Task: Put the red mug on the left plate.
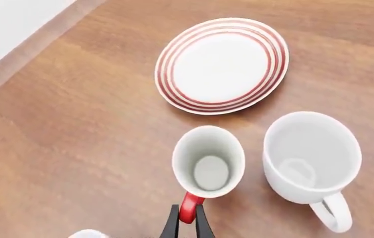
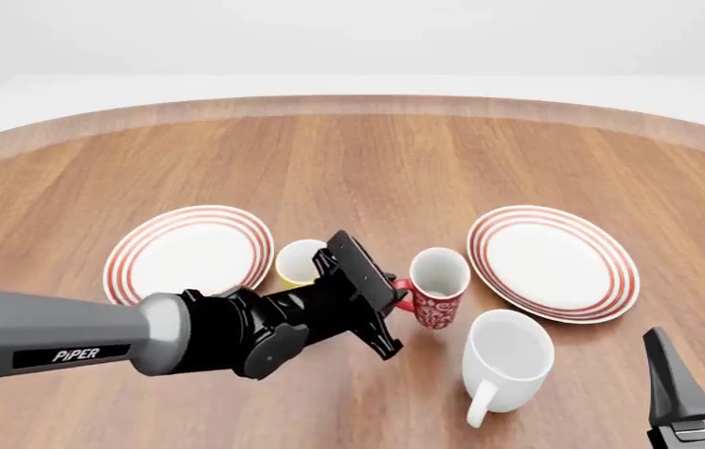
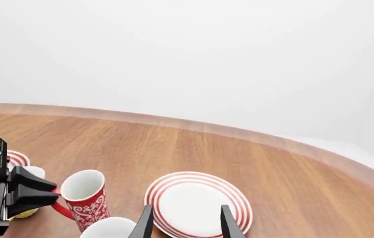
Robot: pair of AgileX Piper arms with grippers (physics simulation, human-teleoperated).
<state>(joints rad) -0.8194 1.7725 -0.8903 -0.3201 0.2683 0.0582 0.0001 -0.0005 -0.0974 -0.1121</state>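
Left gripper pinches red mug handle (front view hides it).

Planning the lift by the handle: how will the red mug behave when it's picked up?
The red mug looks rigid and glazed, so probably slippery. The left gripper pinches only its thin handle, so it may swing. Tall and narrow, it likely tips easily.

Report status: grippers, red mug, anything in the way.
Left gripper shut on red mug handle. Right gripper open, idle. Mug on table, not on left plate. Yellow mug sits between them.
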